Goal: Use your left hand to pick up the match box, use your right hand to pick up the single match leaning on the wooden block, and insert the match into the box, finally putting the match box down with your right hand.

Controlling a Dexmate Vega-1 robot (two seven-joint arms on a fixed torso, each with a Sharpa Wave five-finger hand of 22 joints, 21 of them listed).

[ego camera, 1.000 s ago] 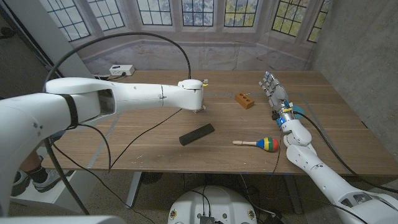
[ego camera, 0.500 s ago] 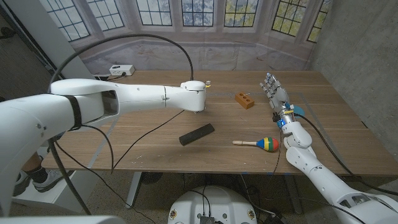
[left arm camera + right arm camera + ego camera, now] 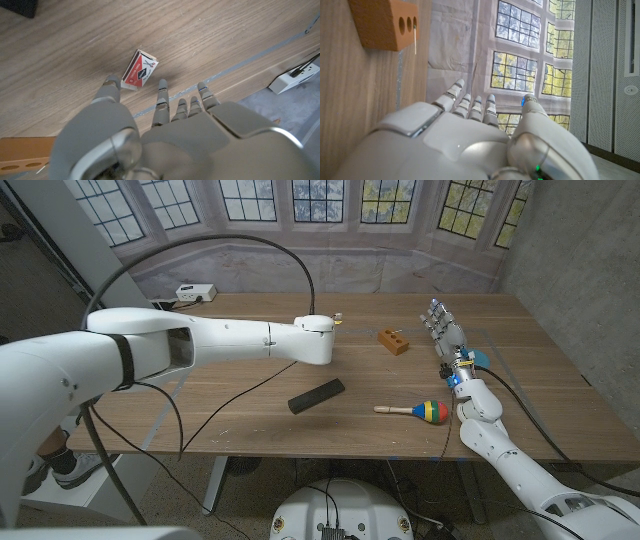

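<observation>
Leaded windows backed a wooden worktop (image 3: 250,395) where the match box (image 3: 140,70), red and white, lay flat on the boards near the far edge, about midway along. Just short of it hovered the left hand (image 3: 165,135), fingers spread and reaching toward the box, its thumb tip close beside one end; nothing was gripped. A single match (image 3: 415,41) stood leaning in a hole of the wooden block (image 3: 393,341), an orange block with holes in its top, which sat toward the far right part of the worktop. Near the right edge the right hand (image 3: 441,325) was raised with fingers extended and apart, holding nothing. A black rectangular bar (image 3: 316,395) lay near the middle, and a coloured maraca (image 3: 415,411) lay toward the near edge. A white power strip (image 3: 195,293) rested at the far left corner
</observation>
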